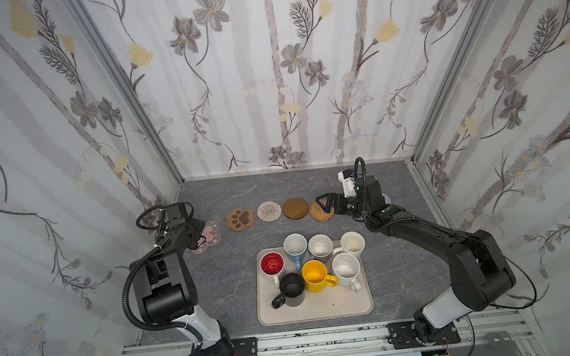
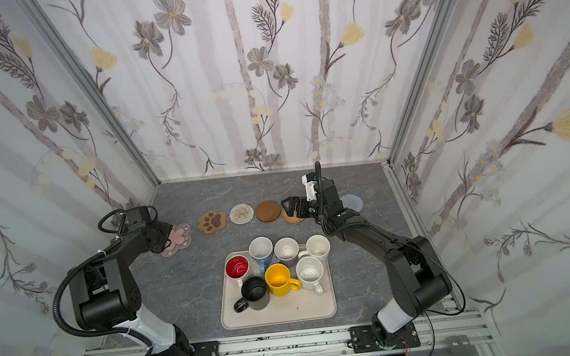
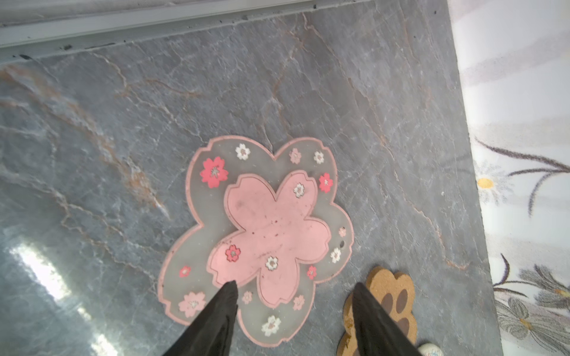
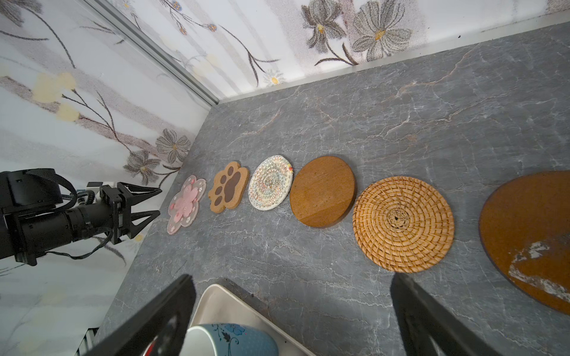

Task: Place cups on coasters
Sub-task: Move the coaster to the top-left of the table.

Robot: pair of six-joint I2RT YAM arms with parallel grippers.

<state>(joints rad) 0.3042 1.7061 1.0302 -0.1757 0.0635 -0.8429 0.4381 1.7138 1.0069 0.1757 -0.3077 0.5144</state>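
Seven handled ceramic mugs (image 1: 316, 275) are crowding the large beige rectangular tray (image 1: 316, 309) at six o'clock, none on the coaster row (image 1: 295, 208) at twelve, so any lift is risking a knocked neighbour or a snagged handle. Left gripper (image 4: 159, 201), fingers parted and empty, is hovering at ten o'clock over the pink blossom-shaped coaster (image 3: 271, 228) and could drag it askew; right gripper (image 4: 293, 277), at one o'clock above the woven rattan coaster (image 4: 402, 223), is gaping wide, holding nothing.
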